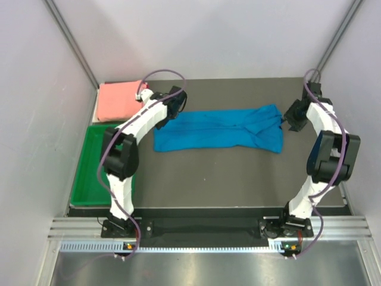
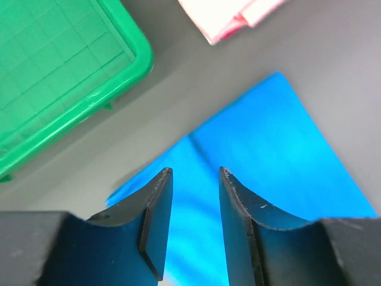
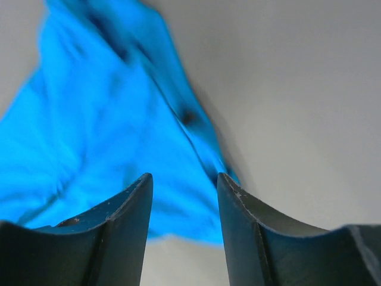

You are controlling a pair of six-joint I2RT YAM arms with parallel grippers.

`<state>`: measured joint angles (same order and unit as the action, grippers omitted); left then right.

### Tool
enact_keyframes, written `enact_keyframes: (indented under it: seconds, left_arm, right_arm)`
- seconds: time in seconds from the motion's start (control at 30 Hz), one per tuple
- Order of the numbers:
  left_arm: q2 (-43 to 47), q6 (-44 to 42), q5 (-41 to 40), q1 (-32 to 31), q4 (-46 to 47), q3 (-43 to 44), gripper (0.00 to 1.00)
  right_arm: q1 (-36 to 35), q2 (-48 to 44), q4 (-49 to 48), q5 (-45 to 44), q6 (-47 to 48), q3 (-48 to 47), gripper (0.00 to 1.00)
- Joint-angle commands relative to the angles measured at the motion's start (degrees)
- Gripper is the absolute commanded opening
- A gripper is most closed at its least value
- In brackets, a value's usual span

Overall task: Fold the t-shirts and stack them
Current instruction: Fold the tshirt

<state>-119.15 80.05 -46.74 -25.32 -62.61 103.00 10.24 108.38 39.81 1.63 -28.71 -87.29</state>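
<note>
The bright blue t-shirt (image 1: 220,130) lies on the dark table as a long band, folded lengthwise. The salmon pink t-shirt (image 1: 119,99) sits folded at the back left corner. My left gripper (image 1: 172,116) hovers over the blue shirt's left end. In the left wrist view it (image 2: 195,173) is open, with blue cloth (image 2: 268,143) below the gap and the pink shirt (image 2: 232,15) beyond. My right gripper (image 1: 287,119) is at the shirt's right end. It (image 3: 183,177) is open above the cloth's corner (image 3: 107,131), holding nothing.
A green plastic tray (image 1: 89,167) stands on the table's left side, and its rim (image 2: 137,65) shows in the left wrist view. Grey walls close in on both sides and at the back. Bare dark tabletop (image 1: 226,179) lies in front of the blue shirt.
</note>
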Motion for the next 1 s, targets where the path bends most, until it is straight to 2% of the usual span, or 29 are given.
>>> enact_keyframes:
  seconds: [0.0,0.03,0.13,0.3,0.5,0.73,0.9,0.97]
  left_arm:
    - [11.7,-12.8,6.4,-1.1,8.4,-8.9,0.42]
    - [13.1,-15.2,8.7,-1.1,13.3,-11.6,0.41]
    - [17.4,-21.3,16.1,-1.7,18.7,-21.0,0.4]
    - [21.4,-26.8,21.9,-1.9,28.7,-33.2,0.4]
    - [18.7,-26.4,23.2,-1.4,29.2,-35.0,0.44]
    - [16.1,-25.1,20.4,-0.8,28.5,-35.0,0.46]
    - [12.4,-24.1,18.7,-0.4,27.3,-34.7,0.43]
    - [11.2,-24.0,17.5,-0.3,26.8,-34.3,0.41]
  right_arm:
    - [2.1,-13.0,-0.5,0.7,-8.1,9.0,0.48]
    - [2.1,-14.7,-0.6,0.7,-9.0,11.2,0.48]
    - [2.1,-19.9,-1.7,0.8,-11.0,18.5,0.47]
    - [2.0,-23.9,-4.7,2.2,-12.2,27.2,0.46]
    - [2.1,-24.7,-10.8,2.5,-13.0,32.7,0.46]
    - [2.2,-22.1,-15.4,-0.5,-11.5,34.9,0.45]
    - [4.0,-18.8,-17.2,-1.3,-9.4,36.6,0.35]
    - [5.3,-18.2,-18.1,-0.8,-8.5,37.1,0.27]
